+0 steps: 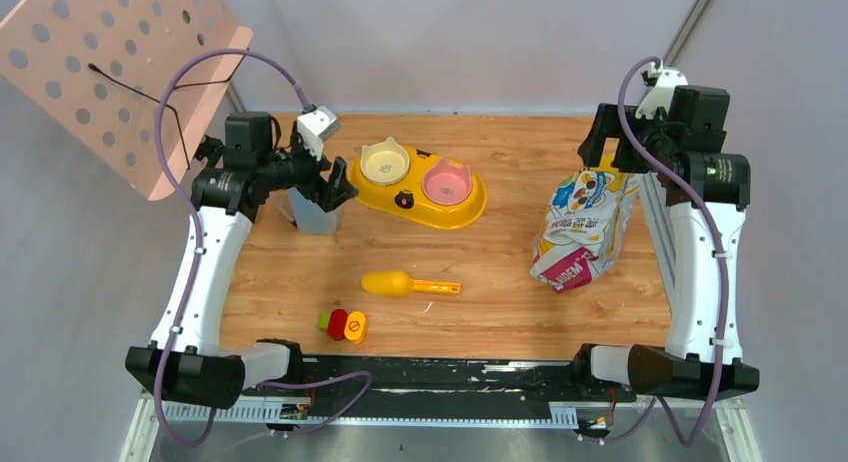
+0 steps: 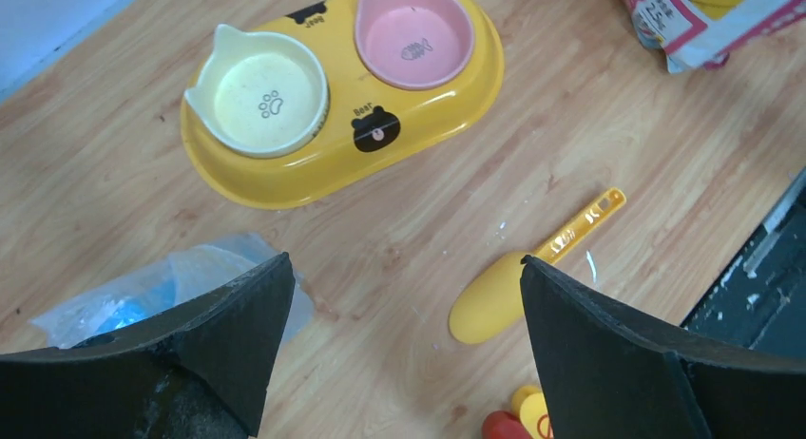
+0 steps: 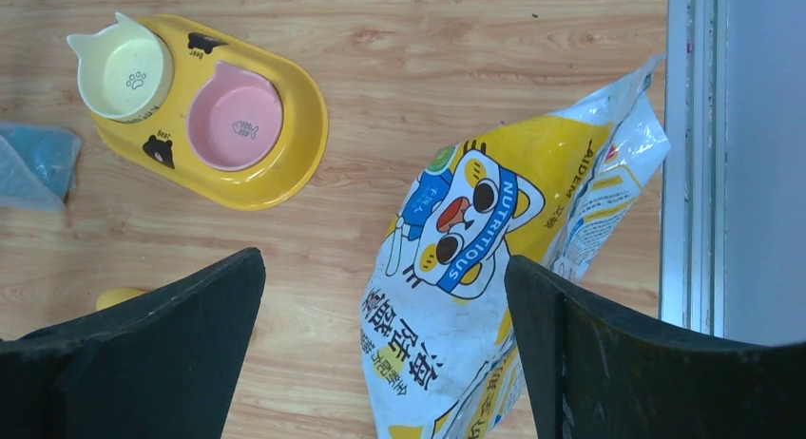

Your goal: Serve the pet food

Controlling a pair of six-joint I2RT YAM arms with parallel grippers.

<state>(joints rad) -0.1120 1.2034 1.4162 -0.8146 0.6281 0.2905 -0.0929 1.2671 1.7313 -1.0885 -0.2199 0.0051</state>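
A bag of pet food shows in every view. The white, yellow and blue printed bag (image 1: 580, 232) stands at the right of the table, and my right gripper (image 1: 605, 147) hovers open above its top; in the right wrist view the bag (image 3: 456, 315) lies below, between the spread fingers of the gripper (image 3: 385, 258). A yellow double feeder (image 1: 375, 194) holds an empty cream bowl (image 1: 385, 162) and an empty pink bowl (image 1: 447, 185). A yellow scoop (image 1: 400, 283) lies on the wood, bowl side down. My left gripper (image 1: 335, 187) hangs open left of the feeder, holding nothing (image 2: 404, 260).
A clear bluish plastic bag (image 1: 315, 214) stands under the left gripper. A small red, yellow and green object (image 1: 343, 325) lies near the front edge. A pink perforated board (image 1: 110, 72) leans at the far left. A metal rail runs along the table's right side.
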